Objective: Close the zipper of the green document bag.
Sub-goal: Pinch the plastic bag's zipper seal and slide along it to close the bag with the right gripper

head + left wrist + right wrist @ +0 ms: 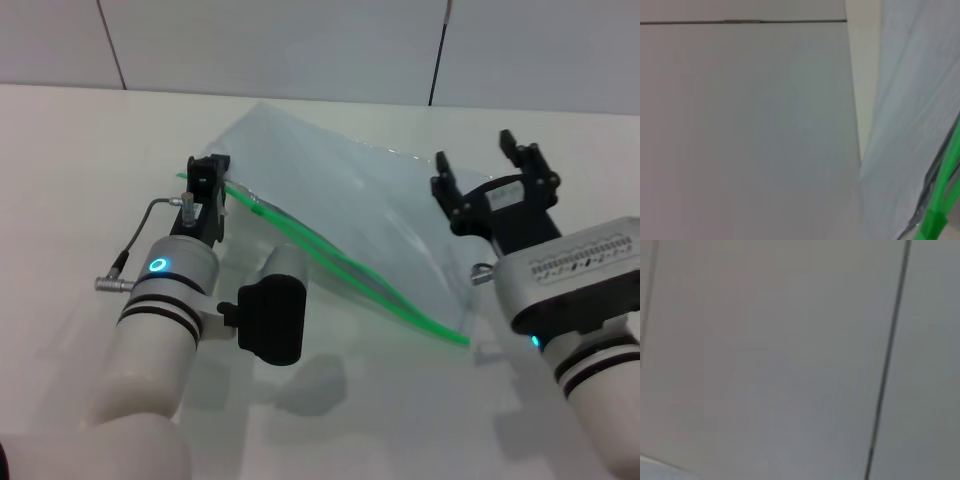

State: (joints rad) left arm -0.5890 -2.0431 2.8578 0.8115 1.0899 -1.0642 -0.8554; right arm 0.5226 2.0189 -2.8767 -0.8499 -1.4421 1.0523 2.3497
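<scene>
The green document bag [380, 215] is held up at its left end over the white table, slanting from the back left toward the front right. Its zipper [345, 265] runs along the near long edge as a bright green strip, and its two tracks stand apart along the middle. My left gripper [208, 172] is at the strip's left end, shut on it. In the left wrist view the bag [910, 125] and the zipper [942, 190] show close up. My right gripper [487, 168] hovers open over the bag's right end, touching nothing. The right wrist view shows only the wall.
The white table [70, 170] stretches on the left and in front of the bag. A grey panelled wall [300, 40] with dark seams rises close behind the table's back edge.
</scene>
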